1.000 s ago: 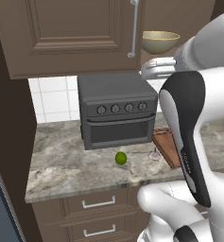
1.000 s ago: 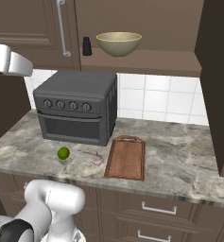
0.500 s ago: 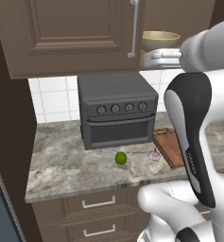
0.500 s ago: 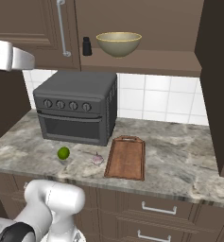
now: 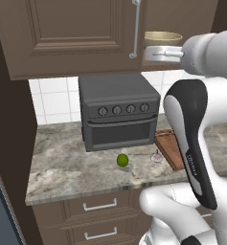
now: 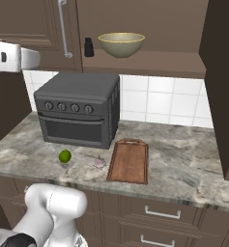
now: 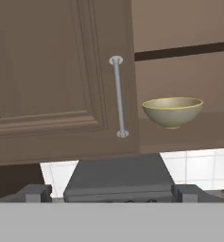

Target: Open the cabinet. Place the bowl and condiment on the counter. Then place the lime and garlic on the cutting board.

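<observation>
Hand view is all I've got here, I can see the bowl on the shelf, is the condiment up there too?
Observer: Yes. In the right base view the condiment stands on the same shelf as the bowl, between it and the closed door's handle.
Operator: Is the right door open?
Observer: Yes, the cabinet's right side stands open, its door swung out at the right edge.
Operator: Where are the lime and garlic?
Observer: Both lie on the counter in front of the toaster oven: the lime on the left, the garlic beside the cutting board.
</observation>
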